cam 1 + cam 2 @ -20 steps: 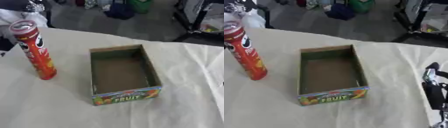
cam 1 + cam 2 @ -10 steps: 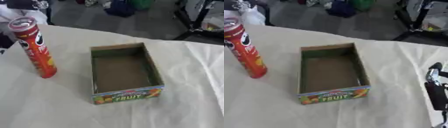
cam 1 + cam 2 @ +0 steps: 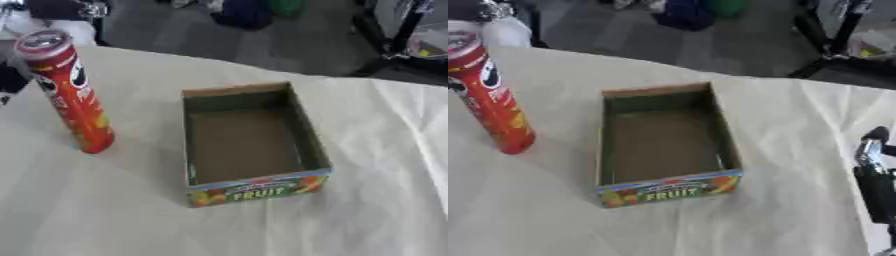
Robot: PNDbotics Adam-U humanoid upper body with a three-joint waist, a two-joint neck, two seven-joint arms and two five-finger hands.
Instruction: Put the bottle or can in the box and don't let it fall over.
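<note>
A tall red can (image 3: 72,95) with a pale lid stands upright on the cloth-covered table, left of the box. The open cardboard box (image 3: 259,190) has FRUIT printed on its near wall and holds nothing. A dark part at the left edge behind the can looks like my left hand (image 3: 10,80); it stands apart from the can as far as I can see. My right hand (image 3: 873,182) shows at the right edge in the right eye view, black and silver, fingers pointing up, holding nothing, well right of the box.
The pale cloth (image 3: 114,220) covers the table around the box and can. Past the far edge lie a dark floor, a blue bag (image 3: 245,12) and black stand legs (image 3: 385,45).
The whole picture has shifted a little, so the camera moved. Can, box and right hand keep their places.
</note>
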